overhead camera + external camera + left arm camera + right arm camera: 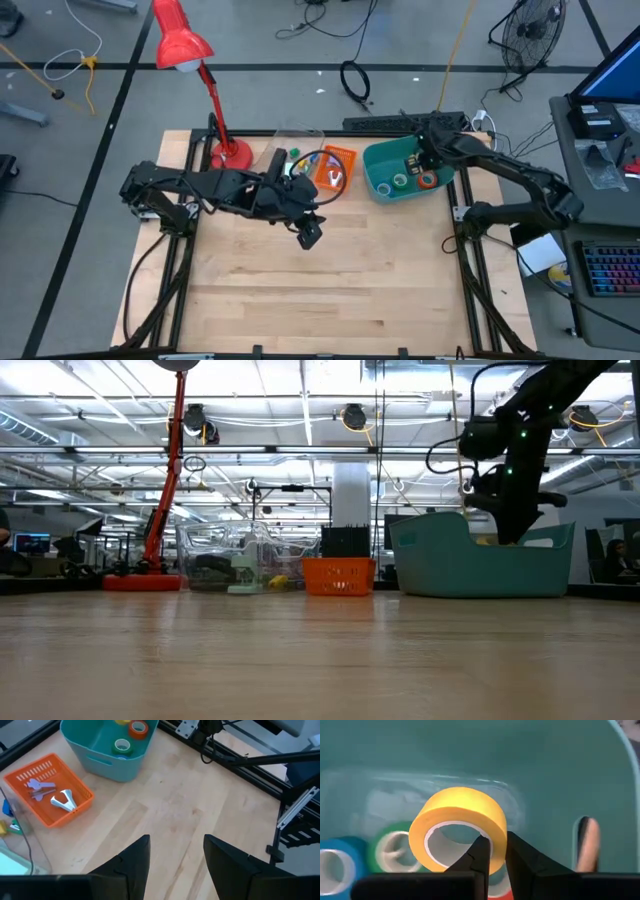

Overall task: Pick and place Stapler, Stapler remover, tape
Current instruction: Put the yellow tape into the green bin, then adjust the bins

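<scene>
the right gripper point(492, 851) pinches the wall of the yellow tape roll point(460, 827), one finger inside the ring, holding it above the floor of the teal bin point(375, 185) near the table's far right corner, probably for release beside the green roll point(395, 851) and blue roll point(337, 865). the left gripper point(175, 862) hovers spread and empty over mid-table, near the orange basket point(30, 772) holding the staple remover point(64, 801).

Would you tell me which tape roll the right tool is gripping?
The yellow roll, pinched through its wall by the right tool; the blue, green and orange rolls lie loose.
</scene>
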